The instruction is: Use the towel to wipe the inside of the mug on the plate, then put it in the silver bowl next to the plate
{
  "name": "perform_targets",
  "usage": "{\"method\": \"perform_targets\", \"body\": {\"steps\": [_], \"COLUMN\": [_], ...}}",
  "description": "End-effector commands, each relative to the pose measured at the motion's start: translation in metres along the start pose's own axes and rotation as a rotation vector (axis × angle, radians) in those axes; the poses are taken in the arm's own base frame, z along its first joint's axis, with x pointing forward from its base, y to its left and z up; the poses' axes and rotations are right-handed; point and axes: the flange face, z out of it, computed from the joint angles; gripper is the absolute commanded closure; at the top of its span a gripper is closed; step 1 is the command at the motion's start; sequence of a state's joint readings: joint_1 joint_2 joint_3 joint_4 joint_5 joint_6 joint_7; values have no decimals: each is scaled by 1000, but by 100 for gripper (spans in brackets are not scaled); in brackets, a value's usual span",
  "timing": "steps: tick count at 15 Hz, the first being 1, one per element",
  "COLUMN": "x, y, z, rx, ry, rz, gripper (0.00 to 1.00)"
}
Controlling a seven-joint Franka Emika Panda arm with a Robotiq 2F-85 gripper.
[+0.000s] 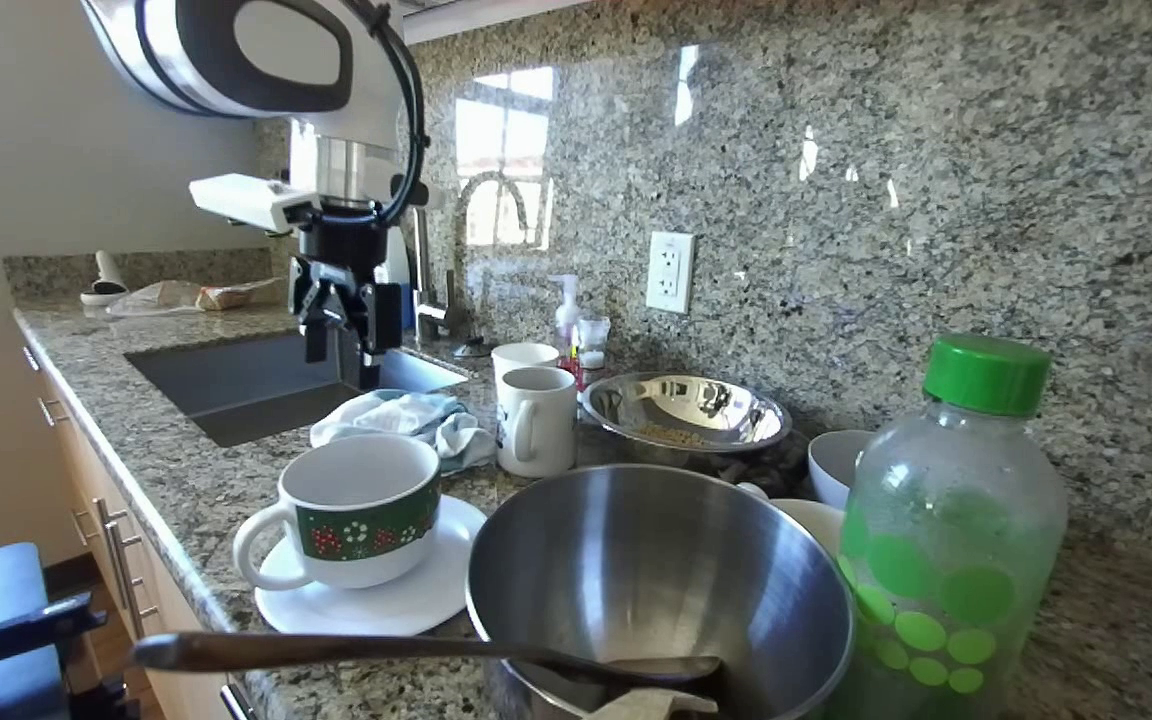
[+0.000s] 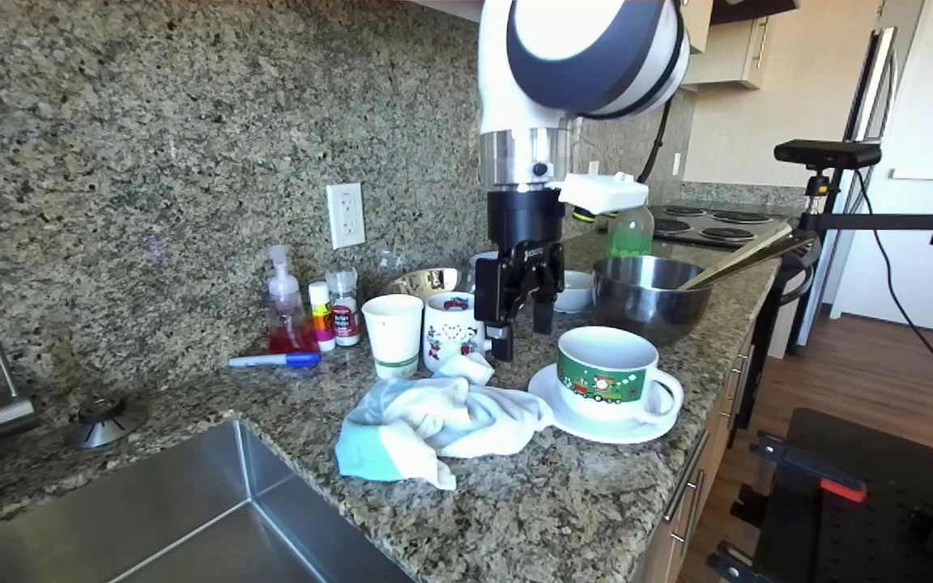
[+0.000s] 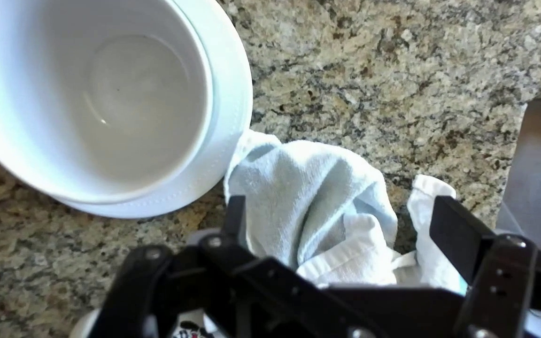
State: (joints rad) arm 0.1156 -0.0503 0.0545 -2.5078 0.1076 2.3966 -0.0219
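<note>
The white and pale-blue towel [image 1: 406,418] lies crumpled on the counter between the sink and the plate; it also shows in an exterior view [image 2: 450,421] and in the wrist view [image 3: 308,192]. The white mug with the green band [image 1: 366,535] [image 2: 604,372] stands upright on the white plate [image 1: 366,612] [image 2: 596,429]. In the wrist view the mug's inside [image 3: 143,94] looks bare. The silver bowl [image 1: 636,560] [image 2: 645,304] stands beside the plate; it is out of the wrist view. My gripper [image 1: 341,360] [image 2: 523,332] [image 3: 341,211] is open and empty, pointing down above the towel.
A sink [image 1: 236,390] lies beside the towel. A printed white mug [image 1: 536,420] and a white cup [image 2: 394,332] stand behind it. A shiny metal dish [image 1: 686,400] and a green-capped bottle [image 1: 956,560] stand near the silver bowl. A long-handled utensil [image 1: 356,648] sticks out of the bowl.
</note>
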Motion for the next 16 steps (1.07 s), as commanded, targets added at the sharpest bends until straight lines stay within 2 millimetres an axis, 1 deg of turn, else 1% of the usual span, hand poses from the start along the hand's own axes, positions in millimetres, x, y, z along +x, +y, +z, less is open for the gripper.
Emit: {"method": "perform_targets", "body": {"steps": [1, 4, 7, 11, 14, 15, 16], "x": [26, 40, 49, 55, 57, 58, 58], "y": [-12, -20, -27, -32, -34, -35, -35], "z": [31, 50, 67, 86, 95, 97, 98], "rx": [15, 18, 23, 28, 28, 27, 27], "ry": [26, 36, 43, 54, 57, 58, 60], "rz": [-45, -67, -76, -82, -85, -87, -86], "gripper": [0, 0, 0, 0, 0, 16, 26]}}
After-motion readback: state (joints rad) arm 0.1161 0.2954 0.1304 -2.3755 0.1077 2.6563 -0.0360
